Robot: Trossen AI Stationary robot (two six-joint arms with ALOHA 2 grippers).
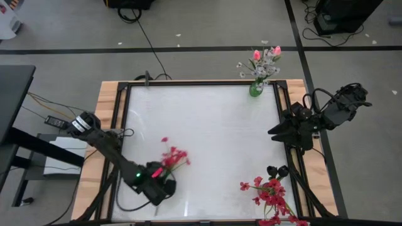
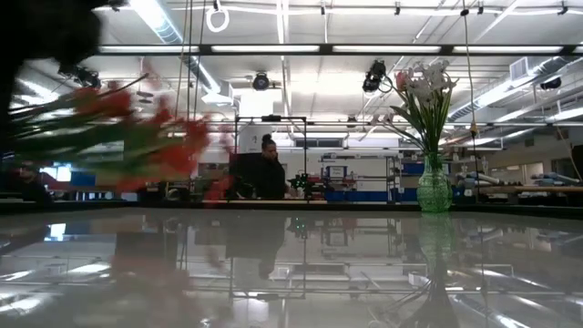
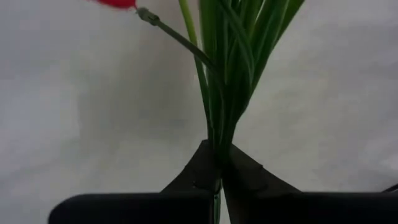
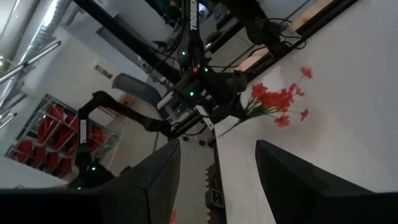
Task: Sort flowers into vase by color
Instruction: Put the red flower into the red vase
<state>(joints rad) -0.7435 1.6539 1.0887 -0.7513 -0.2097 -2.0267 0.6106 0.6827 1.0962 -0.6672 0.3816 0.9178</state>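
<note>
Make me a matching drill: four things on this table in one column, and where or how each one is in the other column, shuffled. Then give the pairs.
Things:
1. green vase
2. red bunch
3. black flowers
4. right end effector

Places or states:
A. open, over the right rail
B. far edge, holds pink and white flowers
C. stems clamped in the shut left end effector
D. near right corner, with red flowers

Pairs: 1-B, 2-C, 3-D, 4-A
</note>
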